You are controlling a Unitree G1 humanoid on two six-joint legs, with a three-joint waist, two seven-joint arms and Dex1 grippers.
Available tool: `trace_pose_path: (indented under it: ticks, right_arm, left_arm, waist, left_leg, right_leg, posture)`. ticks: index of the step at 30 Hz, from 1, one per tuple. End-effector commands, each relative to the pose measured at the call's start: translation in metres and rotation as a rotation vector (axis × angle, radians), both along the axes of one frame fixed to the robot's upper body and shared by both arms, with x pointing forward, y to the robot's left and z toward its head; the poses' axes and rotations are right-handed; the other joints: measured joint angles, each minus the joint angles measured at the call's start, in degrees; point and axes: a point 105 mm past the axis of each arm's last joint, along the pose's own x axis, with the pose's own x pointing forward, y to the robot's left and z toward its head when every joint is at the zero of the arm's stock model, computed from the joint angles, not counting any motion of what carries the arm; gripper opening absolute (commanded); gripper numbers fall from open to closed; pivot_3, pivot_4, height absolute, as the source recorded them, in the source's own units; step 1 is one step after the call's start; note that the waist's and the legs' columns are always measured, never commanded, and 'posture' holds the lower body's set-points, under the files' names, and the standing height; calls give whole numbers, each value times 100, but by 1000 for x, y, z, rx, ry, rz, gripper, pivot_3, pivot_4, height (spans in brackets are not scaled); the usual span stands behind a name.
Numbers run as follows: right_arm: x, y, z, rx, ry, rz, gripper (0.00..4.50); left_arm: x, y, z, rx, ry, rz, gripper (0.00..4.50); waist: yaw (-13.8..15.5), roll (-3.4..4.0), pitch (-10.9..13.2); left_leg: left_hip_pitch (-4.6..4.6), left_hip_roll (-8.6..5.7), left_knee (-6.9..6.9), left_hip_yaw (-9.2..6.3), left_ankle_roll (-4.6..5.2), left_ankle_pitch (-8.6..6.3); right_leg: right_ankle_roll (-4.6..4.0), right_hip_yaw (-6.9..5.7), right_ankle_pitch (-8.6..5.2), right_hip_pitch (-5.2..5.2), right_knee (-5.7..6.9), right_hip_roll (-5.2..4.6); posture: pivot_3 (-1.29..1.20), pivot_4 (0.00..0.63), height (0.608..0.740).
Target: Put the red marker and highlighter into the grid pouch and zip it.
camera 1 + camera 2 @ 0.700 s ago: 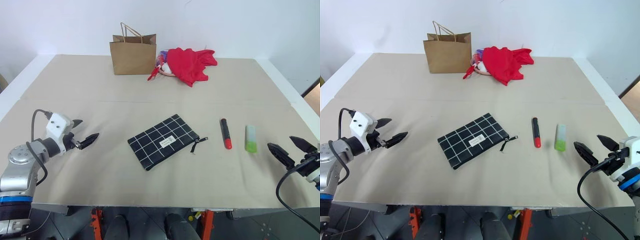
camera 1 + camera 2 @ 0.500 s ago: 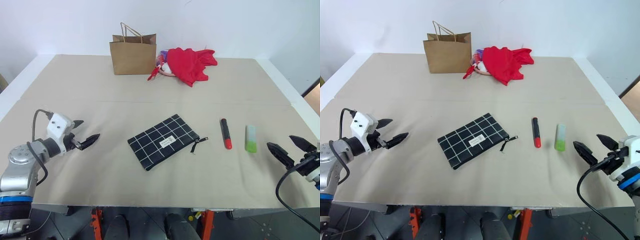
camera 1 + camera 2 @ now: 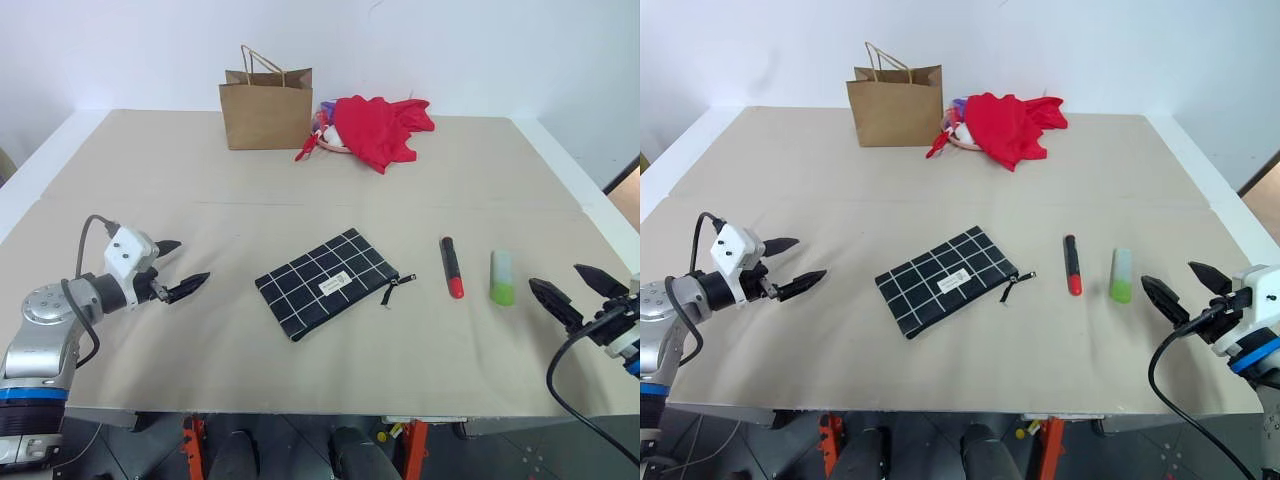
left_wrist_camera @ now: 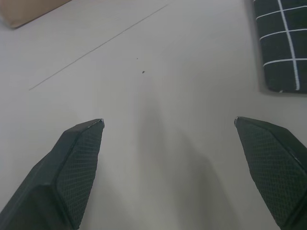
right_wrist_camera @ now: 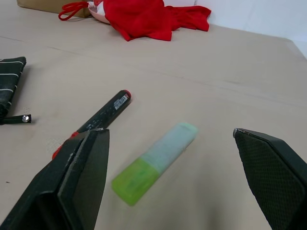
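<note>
Both claws, left claw [image 3: 178, 268] and right claw [image 3: 572, 290], I see spread wide, empty. Grid pouch [image 3: 326, 282] lies frame-centre on the surface [image 3: 300, 190], zipped, marker [image 3: 451, 267] and highlighter [image 3: 501, 277] outside to its right.

Pouch [image 3: 325, 283]: matt woven cloth w/ metal zip pull. Marker [image 3: 451, 266]: smooth glossy plastic. Highlighter [image 5: 156, 163]: translucent plastic, satin. Bag [image 3: 266, 112]: matt kraft paper. Red cloth [image 3: 378, 128]: soft, crumpled. Table [image 3: 300, 190]: matt. Finger pads [image 4: 72, 167]: finely textured, rubbery-looking.
</note>
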Motion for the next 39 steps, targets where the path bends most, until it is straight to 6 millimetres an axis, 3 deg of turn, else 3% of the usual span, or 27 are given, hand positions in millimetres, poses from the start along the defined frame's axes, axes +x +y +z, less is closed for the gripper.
trace_pose_path:
  ticks: [1,3,7,9,13,16,18,25,39]
  right_arm:
    - [14,55,24,18,-67,175,4454]
    - [27,92,31,52,-87,266,4454]
    - [44,131,33,80,-97,349,4454]
    - [56,149,27,119,-88,394,3916]
    - [79,174,-1,89,-29,422,2284]
    - [85,181,-16,62,-4,428,751]
    - [86,184,-25,47,12,428,67]
    - [83,186,-52,-35,71,446,67]
    - [84,193,-53,-70,48,446,67]
  left_arm:
    - [-11,-39,13,19,-42,-172,4500]
    - [-21,-66,11,32,-36,-286,4500]
    - [-32,-95,8,30,-20,-401,4500]
    - [-39,-112,5,26,-16,-480,4500]
    - [-50,-137,-8,61,-13,-585,4500]
    - [-55,-143,-12,59,-10,-608,4500]
    - [-57,-144,-13,51,-6,-613,4500]
    - [-60,-146,-13,57,-38,-613,4500]
    - [-53,-132,-23,284,-276,-602,4500]
  waist:
    - [-12,1,0]
    - [-28,3,0]
    - [-19,7,0]
    - [-7,7,0]
    - [3,8,0]
    - [26,9,1]
    - [28,12,2]
    - [26,13,2]
    - [27,14,1]
  left_leg:
    - [0,0,0,0,0,0]
    - [1,1,2,0,1,3]
    - [0,0,2,-3,2,9]
    - [-5,0,2,-5,2,9]
    - [-9,-1,4,-6,2,9]
    - [-11,-2,3,-9,3,9]
    - [-14,-1,2,-13,3,9]
    - [-12,-1,5,-15,5,8]
    - [-8,0,7,-16,6,10]
  right_leg:
    - [0,0,0,0,2,0]
    - [-1,0,5,0,3,0]
    - [0,-2,8,2,4,1]
    - [1,-4,4,1,4,1]
    - [1,-5,4,1,3,1]
    - [-3,-9,5,0,4,1]
    - [-7,-12,5,-2,4,1]
    - [-4,-16,3,0,4,1]
    - [-4,-18,6,3,5,1]
  posture:
    - [0,150,740]
    - [0,150,740]
    - [0,150,740]
    - [0,150,740]
    - [0,150,740]
    - [0,150,740]
    - [0,150,740]
    - [0,150,740]
    - [0,150,740]
